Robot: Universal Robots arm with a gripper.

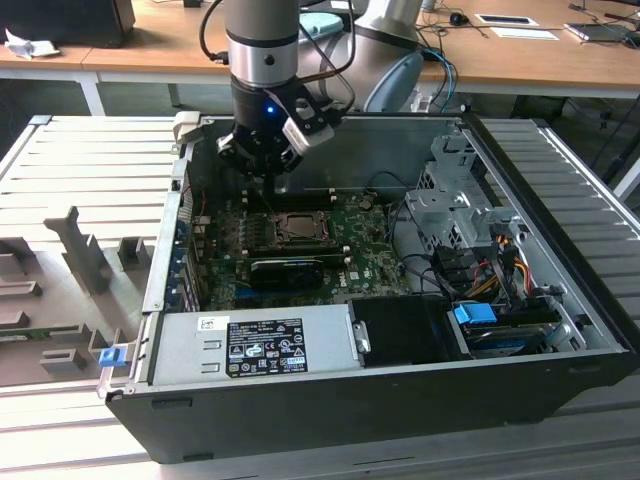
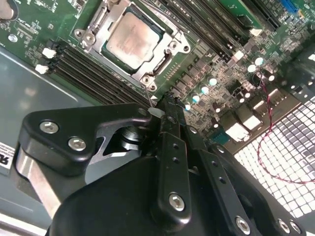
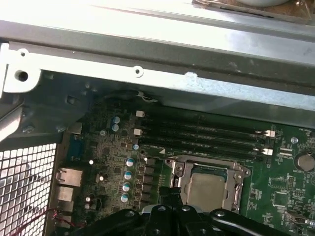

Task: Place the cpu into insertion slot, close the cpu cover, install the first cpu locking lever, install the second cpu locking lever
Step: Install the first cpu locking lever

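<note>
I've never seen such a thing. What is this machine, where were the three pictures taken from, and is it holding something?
It is a robot arm with a gripper at its end, reaching into an open computer case. The exterior view comes from a camera standing apart; both wrist views come from cameras riding on the arm. On the green circuit board the cpu sits in the insertion slot, the cpu cover framing it. The gripper hangs close by the slot; it is shut and grips nothing.
</note>
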